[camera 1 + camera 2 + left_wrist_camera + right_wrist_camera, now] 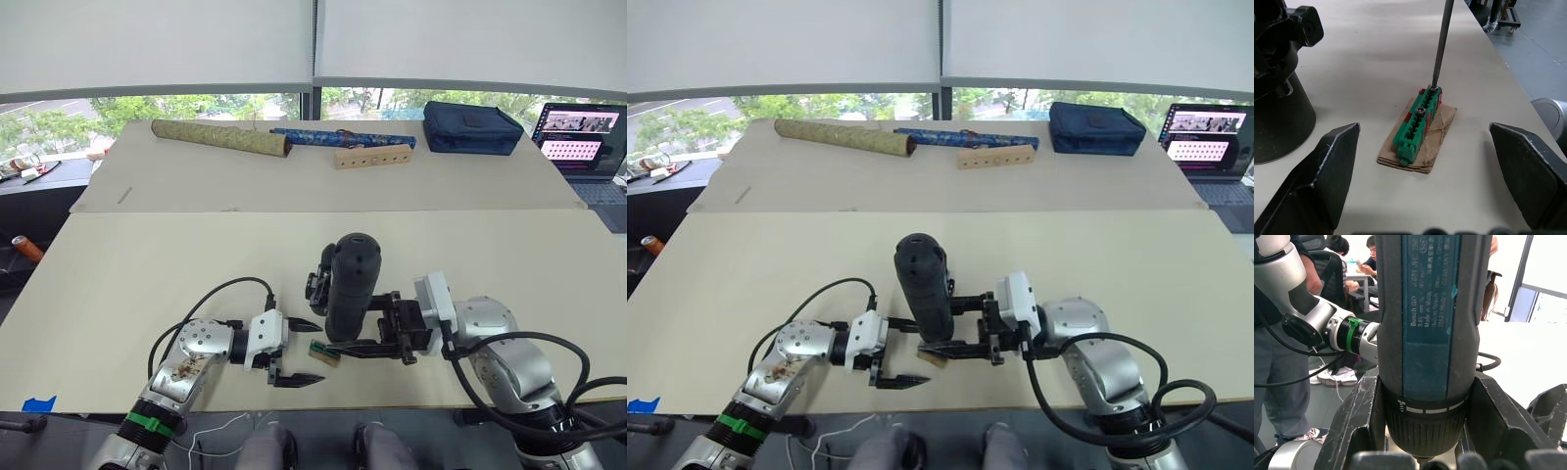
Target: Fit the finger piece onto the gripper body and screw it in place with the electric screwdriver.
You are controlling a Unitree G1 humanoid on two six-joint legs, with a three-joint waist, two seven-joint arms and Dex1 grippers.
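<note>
Right gripper [377, 328] is clamped on the electric screwdriver [351, 284], held upright with its thin bit [1442, 41] resting on a screw in the green-and-tan block [1418, 129]. That block lies on the tabletop [147, 264] between both grippers. Left gripper [299, 352] rests just beside the block, fingers [1317, 181] spread apart and holding nothing. Just behind the screwdriver sits the gripper body [318, 284], partly hidden. Both forearms lie low, angled inward. Farther back lie rolled tubes [220, 137], a wooden block [372, 156], a dark pouch [470, 127] and a laptop [586, 142].
</note>
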